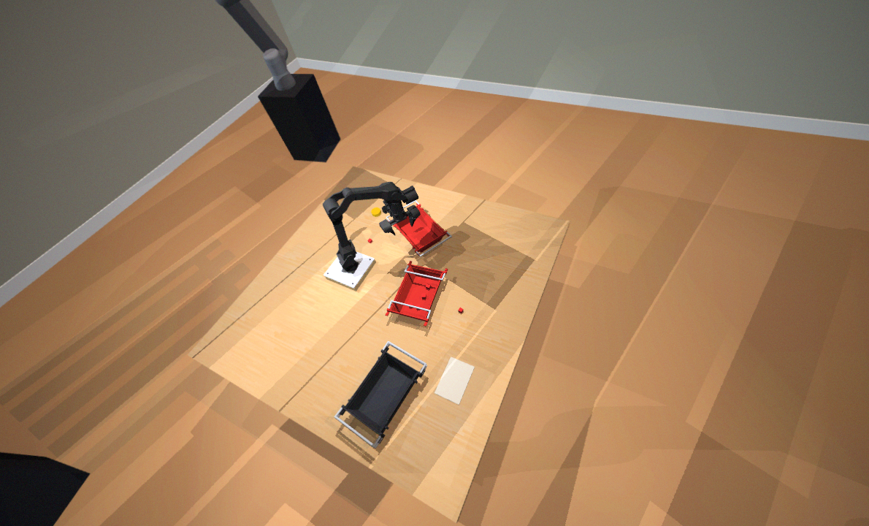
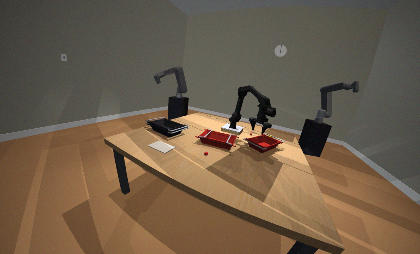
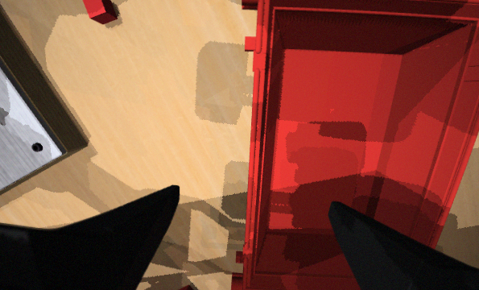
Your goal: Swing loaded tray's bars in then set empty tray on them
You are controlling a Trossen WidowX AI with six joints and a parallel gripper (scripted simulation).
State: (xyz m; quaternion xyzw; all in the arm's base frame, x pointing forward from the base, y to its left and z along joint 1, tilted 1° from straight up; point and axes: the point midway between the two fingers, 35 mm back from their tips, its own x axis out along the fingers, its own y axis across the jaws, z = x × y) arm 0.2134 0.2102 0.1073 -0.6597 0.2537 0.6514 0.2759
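Note:
The loaded red tray [image 1: 401, 315] [image 2: 216, 144] stands mid-table with small red blocks inside. Its two wire bars lie across its top, one near each end; one bar [image 1: 424, 274] is nearer the empty tray, the other bar [image 1: 410, 306] nearer the black tray. The empty red tray [image 1: 421, 230] [image 2: 263, 146] [image 3: 324, 89] stands beside it, turned at an angle, its bars out over its ends. My gripper [image 1: 402, 228] [image 2: 258, 131] [image 3: 254, 200] is wide open and empty above the empty tray's long side, one finger over its inside and one outside the rim.
A black tray [image 1: 382, 392] [image 2: 164, 127] and a white card [image 1: 454, 380] [image 2: 161, 146] lie beyond the loaded tray. One loose red block [image 1: 460, 310] [image 2: 206, 153] lies beside the loaded tray, another block [image 1: 369, 240] [image 2: 250, 134] [image 3: 102, 14] near my base. A yellow disc [image 1: 375, 212] lies by the empty tray.

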